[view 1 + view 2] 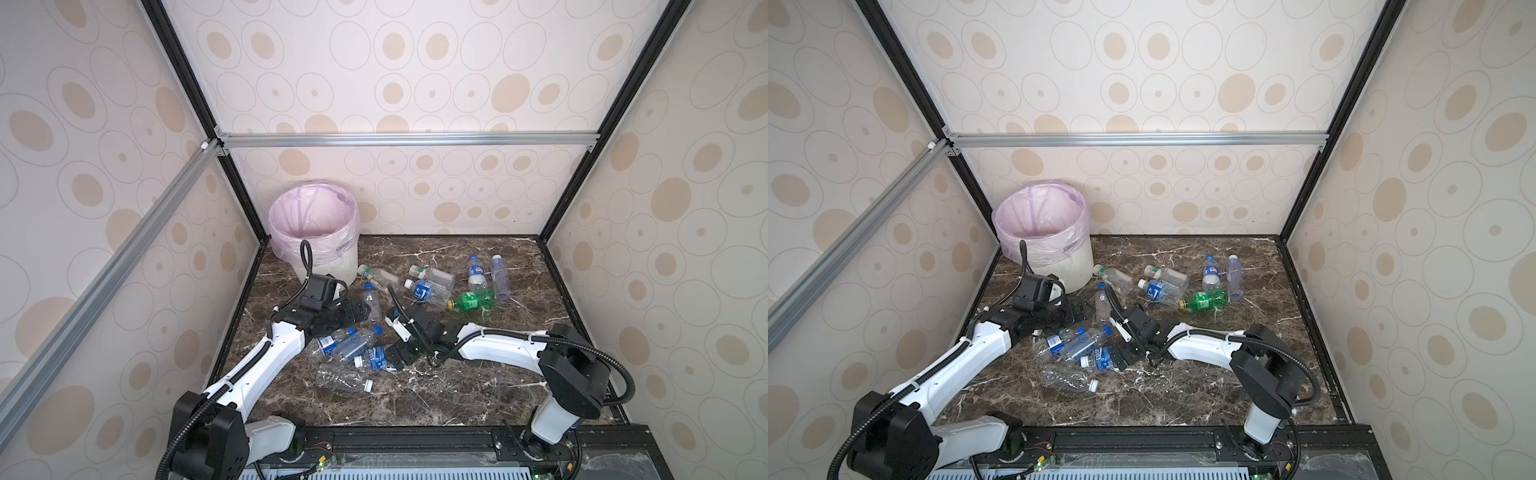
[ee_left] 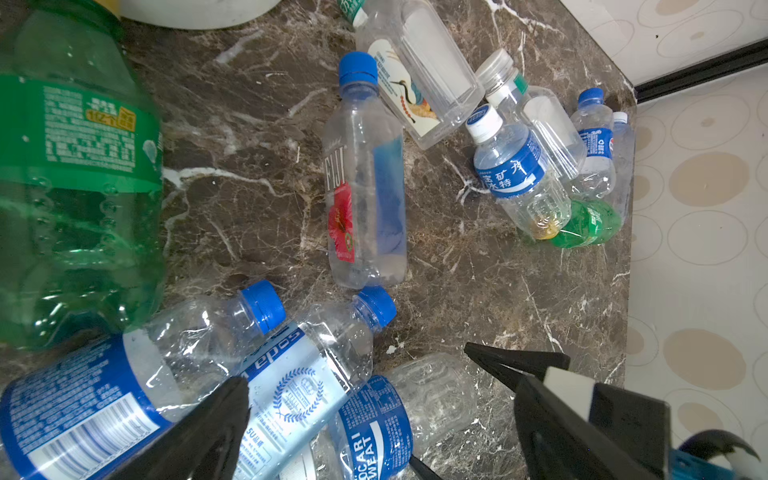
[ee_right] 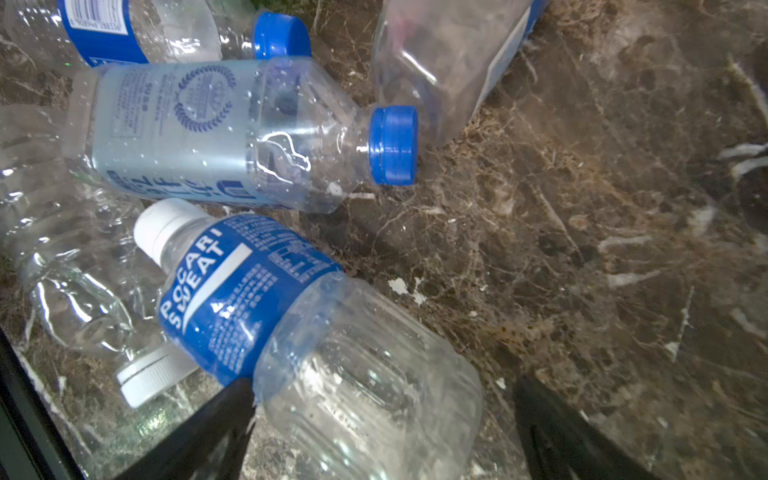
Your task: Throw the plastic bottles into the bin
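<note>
- Crushed clear bottle (image 1: 343,380), white cap: lies on its side on the brown marble table (image 1: 478,390), nearest the front edge.
- Right gripper (image 3: 384,384): jaws spread wide, low over the table, straddling the base end of the Pocari Sweat bottle (image 3: 249,299) (whether a finger touches it, I cannot tell).
- Near heap: the Pocari Sweat bottle, a pale-labelled bottle (image 3: 174,124) with a blue cap and a blue-labelled bottle (image 1: 326,345), all on their sides and touching.
- Left gripper (image 2: 374,382): jaws apart and holding nothing, hanging over the near heap.
- Large green bottle (image 2: 79,166): beside the heap in the left wrist view (hidden under the left arm in both top views).
- Fiji bottle (image 1: 371,301): on its side, just beyond the heap.
- Far group, all lying down: green-capped bottle (image 1: 376,275), white-capped clear bottle (image 1: 434,275), white-capped blue-labelled bottle (image 1: 428,291), small green bottle (image 1: 473,300), blue-capped bottle (image 1: 476,272) and plain clear bottle (image 1: 500,277).
- Bin (image 1: 332,270): upright in the far left corner, pink bag folded over its rim, with the green-capped bottle near its foot.
</note>
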`<state>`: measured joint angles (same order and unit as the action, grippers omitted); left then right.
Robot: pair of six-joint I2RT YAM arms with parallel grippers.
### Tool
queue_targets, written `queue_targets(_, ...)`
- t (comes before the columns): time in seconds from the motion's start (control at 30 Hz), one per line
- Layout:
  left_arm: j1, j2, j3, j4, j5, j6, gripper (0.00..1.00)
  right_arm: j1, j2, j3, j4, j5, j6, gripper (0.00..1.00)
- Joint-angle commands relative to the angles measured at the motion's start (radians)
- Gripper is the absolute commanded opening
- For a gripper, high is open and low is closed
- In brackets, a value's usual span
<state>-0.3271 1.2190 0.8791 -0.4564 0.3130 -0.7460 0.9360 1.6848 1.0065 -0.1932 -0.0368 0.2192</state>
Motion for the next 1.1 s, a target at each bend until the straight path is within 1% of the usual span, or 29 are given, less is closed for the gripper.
queue_targets(0.0,0.005,-0.009,-0.003,0.017,0.008,-0.021,0.99,0.007,-0.022,-0.024,-0.011,0.043,-0.003,1.00)
queue_targets(0.37,0.005,-0.009,-0.005,0.020,0.005,-0.022,0.99,-0.022,-0.051,-0.051,0.000,0.058,0.015,1.00)
queue_targets(0.53,0.005,-0.008,-0.005,0.022,0.010,-0.022,0.99,-0.052,-0.062,-0.062,-0.008,0.078,0.027,1.00)
queue_targets(0.83,0.005,-0.001,-0.005,0.037,0.026,-0.014,0.99,-0.110,-0.098,-0.083,-0.015,0.081,0.055,1.00)
queue_targets(0.93,0.006,0.003,-0.002,0.038,0.025,-0.015,0.99,-0.109,-0.110,-0.067,-0.038,0.071,0.085,1.00)
queue_targets(1.07,0.005,0.009,-0.001,0.044,0.028,-0.020,0.99,-0.107,-0.102,-0.025,-0.077,0.076,0.204,1.00)
